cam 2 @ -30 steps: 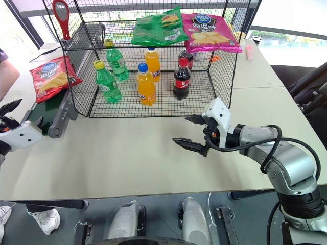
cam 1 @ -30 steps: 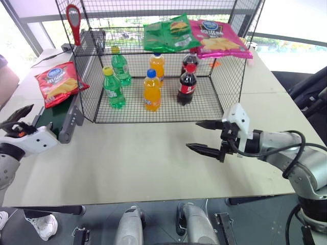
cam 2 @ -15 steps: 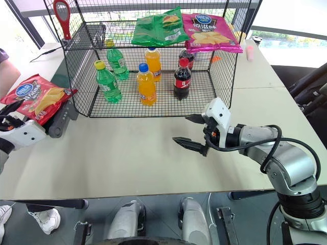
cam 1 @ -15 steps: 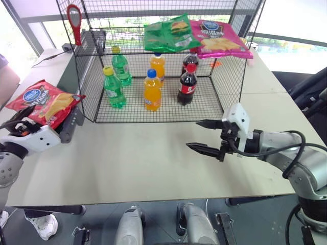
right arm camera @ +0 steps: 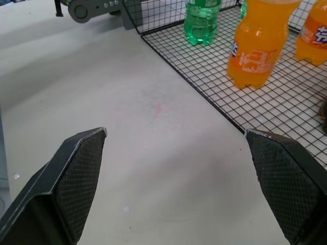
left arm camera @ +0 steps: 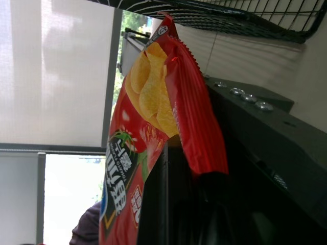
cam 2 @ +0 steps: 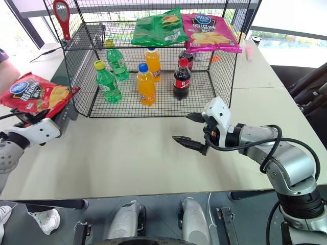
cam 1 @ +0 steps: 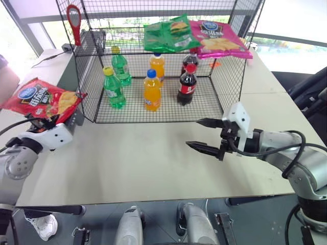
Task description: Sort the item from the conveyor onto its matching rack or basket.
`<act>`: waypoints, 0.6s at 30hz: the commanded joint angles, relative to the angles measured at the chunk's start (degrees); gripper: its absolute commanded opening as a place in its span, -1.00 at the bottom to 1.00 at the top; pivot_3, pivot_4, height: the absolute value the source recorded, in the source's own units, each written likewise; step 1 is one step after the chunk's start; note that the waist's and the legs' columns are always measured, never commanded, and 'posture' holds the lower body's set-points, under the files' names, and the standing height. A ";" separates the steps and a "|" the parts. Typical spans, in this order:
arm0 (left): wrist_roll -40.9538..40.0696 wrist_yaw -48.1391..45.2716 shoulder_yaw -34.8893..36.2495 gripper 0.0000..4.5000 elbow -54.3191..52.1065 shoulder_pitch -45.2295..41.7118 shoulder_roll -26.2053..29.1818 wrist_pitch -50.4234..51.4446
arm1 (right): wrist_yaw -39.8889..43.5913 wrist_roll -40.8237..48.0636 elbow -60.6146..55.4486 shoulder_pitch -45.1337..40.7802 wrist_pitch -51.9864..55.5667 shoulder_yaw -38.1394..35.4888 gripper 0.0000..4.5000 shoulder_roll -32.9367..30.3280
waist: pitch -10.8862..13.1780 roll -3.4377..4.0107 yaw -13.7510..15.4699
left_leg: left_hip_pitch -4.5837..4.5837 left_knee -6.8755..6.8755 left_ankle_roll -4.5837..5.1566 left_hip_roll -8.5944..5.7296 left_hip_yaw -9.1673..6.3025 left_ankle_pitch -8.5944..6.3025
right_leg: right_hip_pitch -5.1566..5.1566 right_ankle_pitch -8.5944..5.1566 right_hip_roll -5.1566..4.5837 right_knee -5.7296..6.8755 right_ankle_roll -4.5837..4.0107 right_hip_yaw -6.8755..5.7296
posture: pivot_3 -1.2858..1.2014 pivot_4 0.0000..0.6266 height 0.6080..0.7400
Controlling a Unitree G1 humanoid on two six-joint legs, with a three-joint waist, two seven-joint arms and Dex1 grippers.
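The left claw (cam 1: 43,124) had clamped onto the lower edge of the red chip bag (cam 1: 43,98), holding it up beside the black wire cage (cam 1: 87,76) at the desk's (cam 1: 148,163) left edge. The right claw (cam 1: 204,137) hung over the desk, jaws wide, with nothing between them. 2 bags, green (cam 1: 168,34) and pink (cam 1: 220,39), lay on the cage's top shelf (cam 1: 127,45).

left hand (cam 1: 40,124): fingertips pinching the lower edge of the red bag (cam 1: 43,99)
conveyor (cam 1: 75,116): mostly covered by the bag above the hand
red bag: its bottom is cut off in the left wrist view
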 commanded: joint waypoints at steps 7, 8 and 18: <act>7.45 16.09 5.32 -0.97 -3.02 -0.97 1.13 -4.04 | -0.22 -0.20 -1.43 -0.19 -1.45 -0.96 1.00 0.04 | 0.01 -0.04 0.00 | 0.00 0.00 0.00 0.00 0.00 0.00 | 0.00 0.10 0.00 0.01 0.16 0.00 | 0.03 -0.52 1.00; 8.49 18.11 7.66 -0.97 -5.81 0.63 1.11 -4.51 | -0.08 -0.23 -1.20 -0.13 -1.59 -1.03 1.00 -0.04 | 0.02 -0.09 0.00 | -0.02 0.00 0.00 0.01 -0.01 0.00 | -0.01 0.10 0.00 0.00 0.16 0.00 | 0.03 -0.52 1.00; 12.43 16.58 24.81 -0.97 -27.91 14.45 -4.20 -2.10 | 4.23 -2.61 6.56 -3.36 -5.09 1.32 1.00 0.76 | -0.02 -0.16 0.16 | 0.04 0.01 0.00 0.00 0.01 0.00 | 0.04 -0.02 -0.05 -0.01 -0.06 0.01 | 0.03 -0.52 1.00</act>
